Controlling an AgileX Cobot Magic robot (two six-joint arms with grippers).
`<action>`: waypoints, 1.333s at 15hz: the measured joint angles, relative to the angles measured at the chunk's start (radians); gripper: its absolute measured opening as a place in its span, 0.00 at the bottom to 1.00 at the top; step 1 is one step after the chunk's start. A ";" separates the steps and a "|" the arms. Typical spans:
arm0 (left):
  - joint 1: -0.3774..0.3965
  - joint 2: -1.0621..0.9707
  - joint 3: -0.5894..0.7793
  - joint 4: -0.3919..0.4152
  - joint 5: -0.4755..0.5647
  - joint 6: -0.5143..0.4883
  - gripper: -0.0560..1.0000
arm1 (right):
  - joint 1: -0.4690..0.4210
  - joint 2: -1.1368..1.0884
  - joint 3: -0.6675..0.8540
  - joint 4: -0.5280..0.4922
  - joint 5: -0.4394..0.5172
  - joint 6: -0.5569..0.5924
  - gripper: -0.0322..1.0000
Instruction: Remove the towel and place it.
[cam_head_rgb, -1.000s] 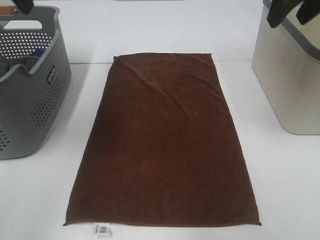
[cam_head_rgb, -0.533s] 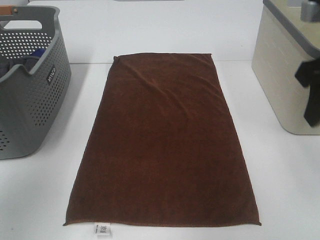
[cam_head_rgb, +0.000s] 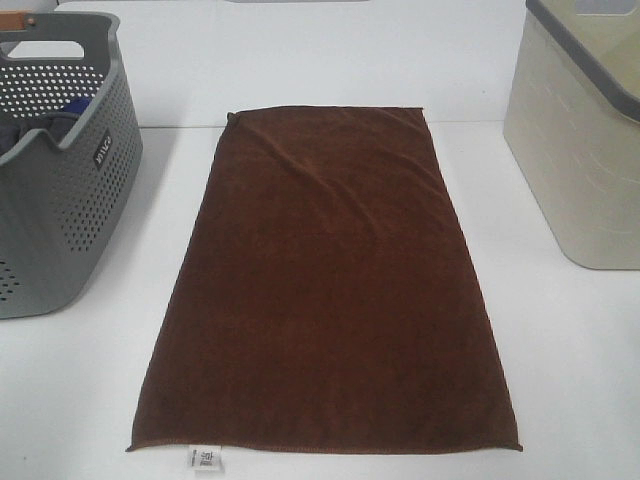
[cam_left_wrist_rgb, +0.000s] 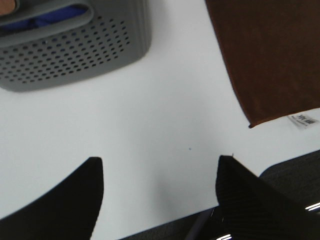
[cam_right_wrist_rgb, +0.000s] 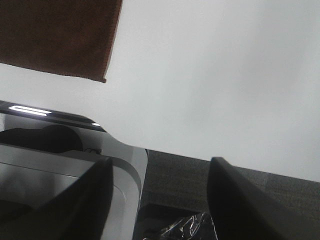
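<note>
Towel (cam_head_rgb: 325, 285) lay flat and spread out on the white tabletop (cam_head_rgb: 560, 380), roughly centered between the grey basket (cam_head_rgb: 60, 180) and the beige bin (cam_head_rgb: 580, 150), touching neither. Long axis ran away from the camera; white tag (cam_head_rgb: 205, 458) stuck out at the near short edge, by the near-left corner. A few soft creases showed near the far end. Basket was perforated, with blue cloth (cam_head_rgb: 72, 106) visible inside near the rim. Neither arm showed in the high view.

Left gripper (cam_left_wrist_rgb: 160, 200) hung over bare tabletop near the table's edge, fingers (cam_left_wrist_rgb: 75, 200) spread wide, nothing between them; the towel's tagged corner (cam_left_wrist_rgb: 250, 125) and the basket were both well apart from it. Right gripper (cam_right_wrist_rgb: 157, 200) sat past the table's edge over dark floor, fingers (cam_right_wrist_rgb: 240, 200) released and empty, another towel corner (cam_right_wrist_rgb: 102, 79) far off.
</note>
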 joint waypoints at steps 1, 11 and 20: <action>0.000 -0.021 0.000 -0.015 -0.001 0.021 0.64 | 0.000 -0.055 0.023 0.000 -0.005 -0.007 0.56; 0.000 -0.092 0.030 -0.205 0.066 0.275 0.64 | 0.000 -0.802 0.162 0.047 -0.059 -0.132 0.56; 0.000 -0.092 0.030 -0.214 0.065 0.294 0.64 | 0.000 -0.916 0.179 0.091 -0.041 -0.183 0.56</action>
